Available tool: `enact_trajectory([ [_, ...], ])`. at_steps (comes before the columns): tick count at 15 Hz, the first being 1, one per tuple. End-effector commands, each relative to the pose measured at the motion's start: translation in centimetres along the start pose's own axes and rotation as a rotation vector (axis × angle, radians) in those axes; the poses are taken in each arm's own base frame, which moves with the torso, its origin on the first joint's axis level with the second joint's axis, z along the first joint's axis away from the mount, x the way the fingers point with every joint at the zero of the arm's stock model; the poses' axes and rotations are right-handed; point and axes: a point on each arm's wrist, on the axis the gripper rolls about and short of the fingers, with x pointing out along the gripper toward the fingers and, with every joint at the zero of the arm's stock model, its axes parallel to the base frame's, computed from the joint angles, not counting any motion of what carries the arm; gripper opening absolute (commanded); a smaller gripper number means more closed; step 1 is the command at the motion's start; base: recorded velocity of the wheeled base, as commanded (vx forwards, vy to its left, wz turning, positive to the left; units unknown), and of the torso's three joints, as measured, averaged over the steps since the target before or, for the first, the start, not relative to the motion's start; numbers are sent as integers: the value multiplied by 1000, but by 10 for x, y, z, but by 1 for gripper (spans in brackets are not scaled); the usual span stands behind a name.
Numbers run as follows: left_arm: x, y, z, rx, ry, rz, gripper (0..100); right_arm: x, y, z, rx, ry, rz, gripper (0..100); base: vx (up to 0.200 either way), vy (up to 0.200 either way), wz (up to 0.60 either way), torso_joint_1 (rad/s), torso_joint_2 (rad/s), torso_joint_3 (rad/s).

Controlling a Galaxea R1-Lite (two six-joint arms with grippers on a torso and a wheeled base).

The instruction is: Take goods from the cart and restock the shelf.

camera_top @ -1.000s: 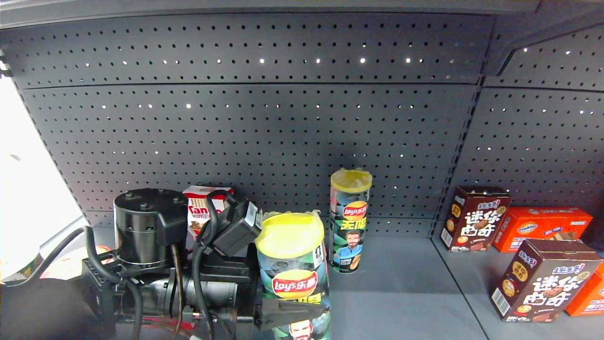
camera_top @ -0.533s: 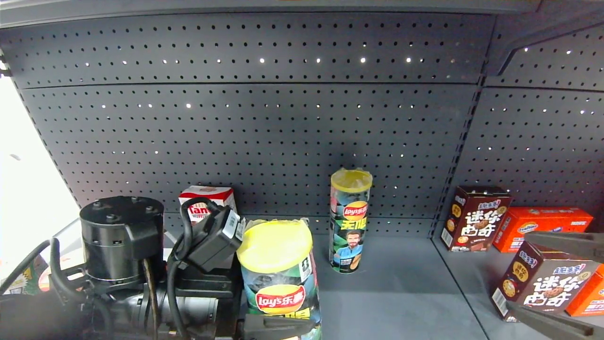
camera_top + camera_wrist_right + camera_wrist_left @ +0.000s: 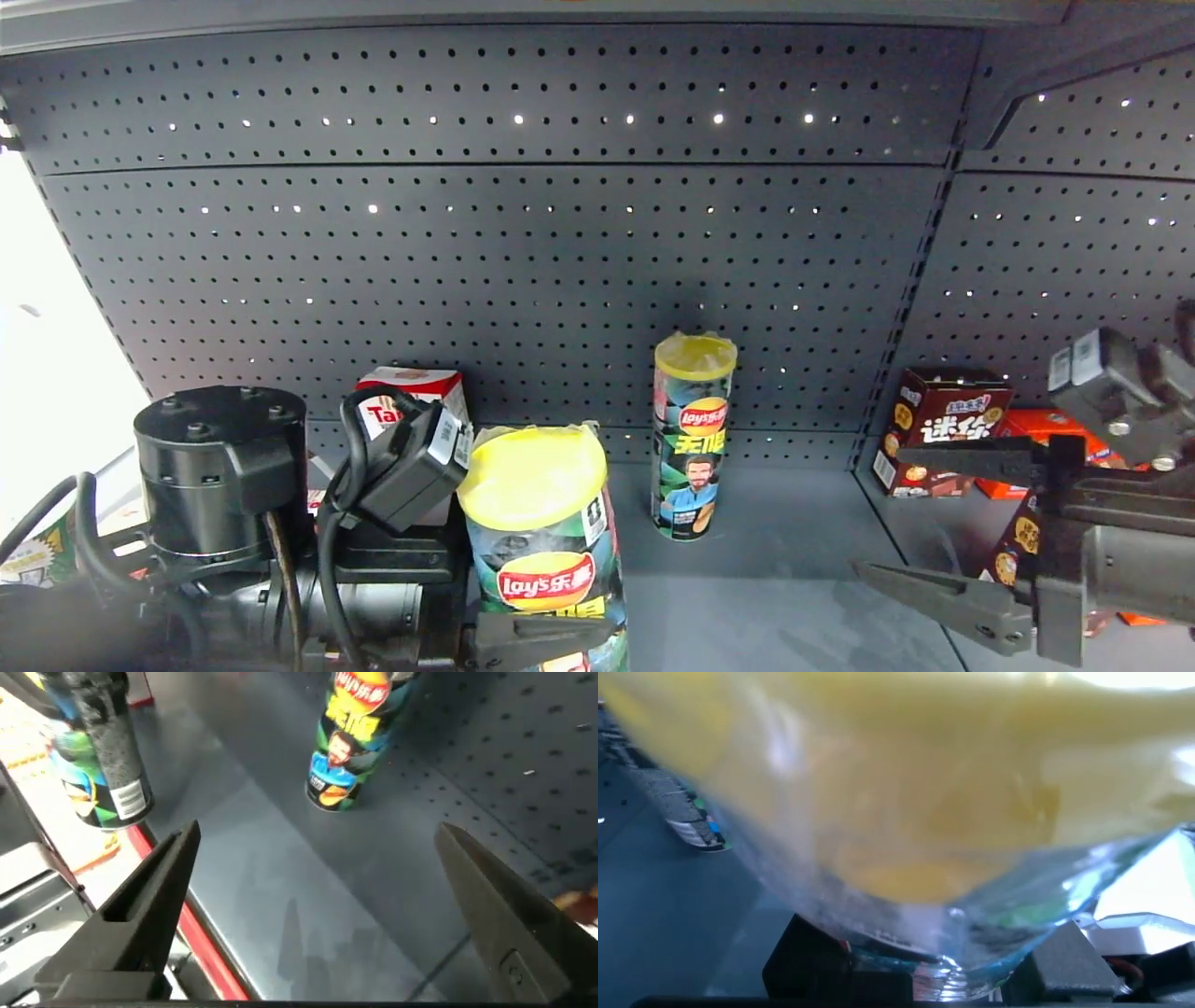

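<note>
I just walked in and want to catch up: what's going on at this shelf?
The robot is restocking the shelf. Its left gripper is shut on a yellow-lidded chip can, held upright at the front left, before a red and white box. A matching can stands farther back. The right gripper is open and empty, in front of the brown boxes on the right.

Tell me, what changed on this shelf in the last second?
The left gripper, still clamped on a chip can, carried it left and slightly towards the camera. The right gripper came in from the right, open, and now sits in front of the brown boxes. The other can at the back, the red and white box and the brown boxes stayed put.
</note>
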Motion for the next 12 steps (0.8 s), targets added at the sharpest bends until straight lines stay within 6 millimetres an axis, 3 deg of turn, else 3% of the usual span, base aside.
enact_trajectory([
  [1,-1,1,0,0,-2,7,0,33,-2,-6,7,70,27,100,0,0,0,0,0,0],
  [4,-4,5,1,-4,-8,28,0,68,-9,-7,8,-1,100,100,0,0,0,0,0,0],
  [8,-7,7,3,-13,-17,41,0,85,-14,-16,28,23,151,100,0,0,0,0,0,0],
  [12,-6,8,5,-13,-23,42,0,106,-37,-10,43,-10,119,100,0,0,0,0,0,0],
])
